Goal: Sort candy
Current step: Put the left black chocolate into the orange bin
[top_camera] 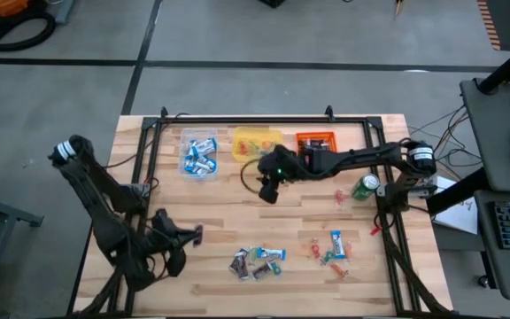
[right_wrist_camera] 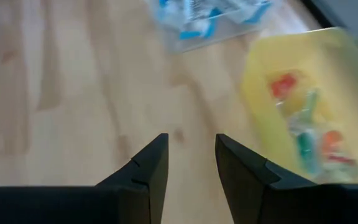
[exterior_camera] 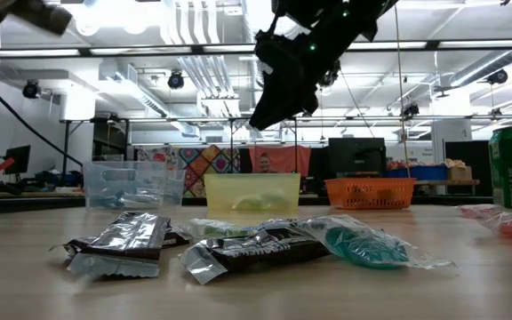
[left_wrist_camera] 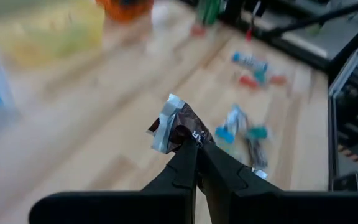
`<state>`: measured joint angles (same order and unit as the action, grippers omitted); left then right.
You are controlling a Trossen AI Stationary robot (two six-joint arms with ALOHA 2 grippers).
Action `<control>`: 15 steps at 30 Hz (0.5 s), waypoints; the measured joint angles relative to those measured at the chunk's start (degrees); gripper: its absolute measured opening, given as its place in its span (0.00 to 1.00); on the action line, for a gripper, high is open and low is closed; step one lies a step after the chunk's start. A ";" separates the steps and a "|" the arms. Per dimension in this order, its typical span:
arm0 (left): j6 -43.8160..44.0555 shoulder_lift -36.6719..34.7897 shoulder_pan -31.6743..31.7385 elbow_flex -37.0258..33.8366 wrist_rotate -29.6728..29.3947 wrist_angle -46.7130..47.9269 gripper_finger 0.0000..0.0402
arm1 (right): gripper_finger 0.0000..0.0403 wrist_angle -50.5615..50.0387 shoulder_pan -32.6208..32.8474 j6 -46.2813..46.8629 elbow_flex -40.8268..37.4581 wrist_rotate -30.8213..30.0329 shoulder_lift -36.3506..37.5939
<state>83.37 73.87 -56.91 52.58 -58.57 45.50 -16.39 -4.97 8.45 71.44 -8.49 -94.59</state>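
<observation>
Dark brown candy (left_wrist_camera: 178, 127) pinched in left end effector (left_wrist_camera: 196, 144), above table (left_wrist_camera: 73, 124)

Wooden table (top_camera: 220, 204), pale planks.
On it: clear tub (top_camera: 199, 153), yellow tub (top_camera: 253, 142), orange tub (top_camera: 317, 140), green can (top_camera: 365, 186), scattered wrapped candy (top_camera: 257, 262) near the front edge.

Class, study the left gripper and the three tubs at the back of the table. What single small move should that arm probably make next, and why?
Probably lift and carry toward the orange tub. The left gripper is shut on a dark brown candy above the table, and the clear tub holds blue-and-white sweets, the yellow tub small coloured ones. The orange tub's contents are hard to make out.
</observation>
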 joint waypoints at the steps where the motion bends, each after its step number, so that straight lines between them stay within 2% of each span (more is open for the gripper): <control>1: -2.43 -1.20 0.49 0.02 -1.07 -0.01 0.00 | 0.30 -0.04 1.00 0.06 -0.34 0.00 0.00; 4: -10.58 -3.98 2.83 0.02 -2.74 -0.14 0.00 | 0.29 0.64 4.44 0.81 -1.61 0.09 0.00; 6: -17.59 -4.77 4.72 0.04 -4.42 -1.51 0.00 | 0.29 4.80 6.93 1.15 -3.14 0.11 0.00; 11: -37.52 -2.72 11.05 0.07 -7.52 -7.86 0.00 | 0.30 29.74 13.02 3.15 -10.66 -0.35 -0.85; 15: -44.81 3.04 15.31 -0.04 -12.67 -11.38 0.00 | 0.33 48.02 15.60 6.94 -15.83 -2.26 -2.56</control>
<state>38.56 76.91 -41.60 52.53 -71.25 34.12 31.63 10.63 15.39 55.61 -10.75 -97.14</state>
